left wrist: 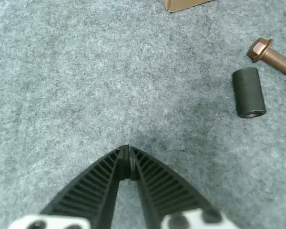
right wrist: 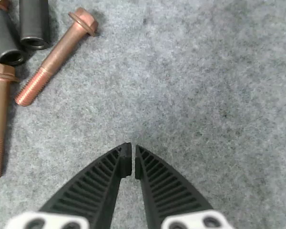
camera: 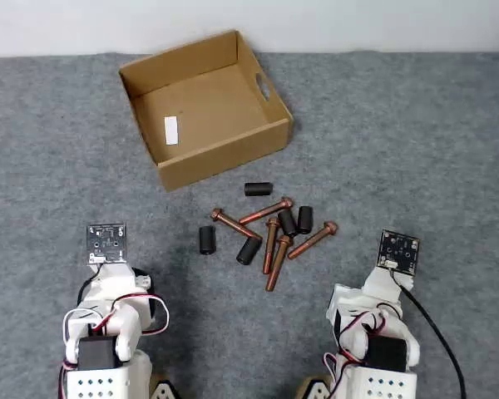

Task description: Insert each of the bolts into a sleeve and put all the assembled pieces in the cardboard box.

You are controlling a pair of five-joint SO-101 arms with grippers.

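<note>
On the grey mat (camera: 416, 133), near its front edge, the two arms are seen side by side and well apart. The left gripper (left wrist: 128, 160) is closed, its tips pressed together with nothing between them, and it is held over bare mat. A black sleeve (left wrist: 249, 92) and the head of a copper bolt (left wrist: 262, 50) lie off to one side of it, untouched. The right gripper (right wrist: 133, 160) is all but closed, with only a hairline gap left between its tips, and nothing is gripped or touched by it. Two bolts (right wrist: 57, 55) and two sleeves (right wrist: 34, 21) lie near it. From above, five bolts (camera: 313, 239) and five sleeves (camera: 206, 239) are seen scattered loose and separate in a cluster between the arms and the cardboard box (camera: 220, 158), which stands at the far side of the mat.
</note>
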